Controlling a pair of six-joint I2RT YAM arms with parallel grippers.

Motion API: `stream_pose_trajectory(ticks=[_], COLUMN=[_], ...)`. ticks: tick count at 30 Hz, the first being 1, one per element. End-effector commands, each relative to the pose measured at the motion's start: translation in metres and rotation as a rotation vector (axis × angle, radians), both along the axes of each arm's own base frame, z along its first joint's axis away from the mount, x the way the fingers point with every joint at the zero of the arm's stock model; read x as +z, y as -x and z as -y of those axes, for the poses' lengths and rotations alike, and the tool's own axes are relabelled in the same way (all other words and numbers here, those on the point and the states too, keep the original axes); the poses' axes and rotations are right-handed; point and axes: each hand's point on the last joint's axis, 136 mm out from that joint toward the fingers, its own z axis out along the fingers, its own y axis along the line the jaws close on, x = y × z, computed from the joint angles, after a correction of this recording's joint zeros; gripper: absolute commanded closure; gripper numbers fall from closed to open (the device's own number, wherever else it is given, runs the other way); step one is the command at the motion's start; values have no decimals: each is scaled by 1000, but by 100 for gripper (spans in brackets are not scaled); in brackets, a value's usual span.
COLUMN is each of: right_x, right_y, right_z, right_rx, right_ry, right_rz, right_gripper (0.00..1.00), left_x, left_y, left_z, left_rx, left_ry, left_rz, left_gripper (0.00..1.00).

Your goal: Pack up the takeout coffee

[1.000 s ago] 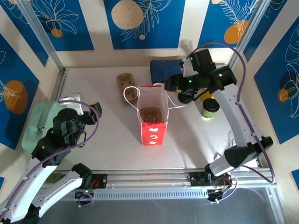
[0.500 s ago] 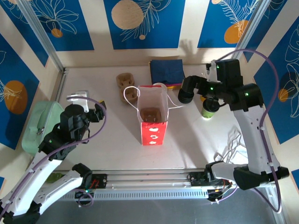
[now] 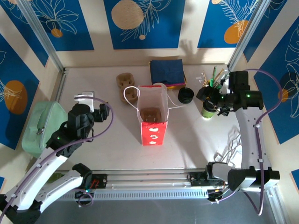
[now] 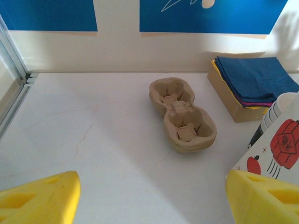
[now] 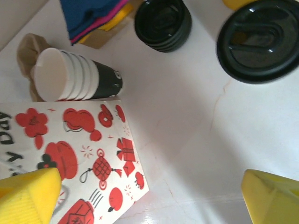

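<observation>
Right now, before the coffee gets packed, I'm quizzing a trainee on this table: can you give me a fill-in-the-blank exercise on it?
1. The takeout coffee wears a ____ lid and stands outside the paper bag.
2. The stack of lidless cups lies on its ____ beside the bag.
3. The top of the napkin pile is ____.
4. The left fingers and right fingers stand ____, holding nothing.
Missing words: black; side; blue; open.
</observation>
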Motion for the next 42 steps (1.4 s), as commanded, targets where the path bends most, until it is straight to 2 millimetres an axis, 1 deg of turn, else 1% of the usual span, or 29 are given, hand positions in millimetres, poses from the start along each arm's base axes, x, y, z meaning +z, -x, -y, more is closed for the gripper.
stream_pose_trajectory(ticks=[1, 3, 4, 5, 7, 8, 11, 15, 19, 23, 29, 33, 36, 42], right_x=[-3, -13, -19, -25, -34, -37, -43, -53, -62, -71, -89, -95, -95, -103], right_y=[2, 3, 3, 4, 5, 5, 0, -12, -28, -40, -53, -61, -68, -76], right_z=[6, 13, 18, 23, 31, 31, 34, 37, 42, 47, 54, 58, 62, 68], right_rx=[1, -9, -18, -17, -9, -3, 3, 20, 26, 34, 62, 62, 56, 49], right_ry=[-16, 22, 68, 150, 297, 316, 338, 365, 371, 347, 382, 396, 404, 419], right_rz=[13, -22, -45, -74, -131, -153, -166, -193, -185, -183, -231, -246, -241, -256], right_gripper=[1, 1, 1, 0, 1, 1, 1, 1, 1, 1, 1, 1, 0, 10], left_x=[1, -4, -8, -12, -21, -24, -35, -43, -48, -48, -48, -49, -49, -48], left_y=[-3, -2, -2, -2, -1, -1, -1, -3, -5, -6, -6, -6, -7, -7], left_z=[-5, -7, -8, -8, -1, 2, 10, 18, 20, 21, 25, 28, 28, 28], left_rx=[28, 40, 45, 50, 17, -2, -38, -76, -78, -88, -108, -117, -119, -120], left_ry=[7, 9, 13, 24, 46, 58, 88, 87, 73, 73, 79, 79, 80, 78], left_rz=[48, 48, 46, 42, 31, 30, 27, 22, 12, 17, 17, 12, 10, 5], left_gripper=[19, 19, 19, 19, 18, 18, 17, 17, 17, 16, 16, 16, 16, 16])
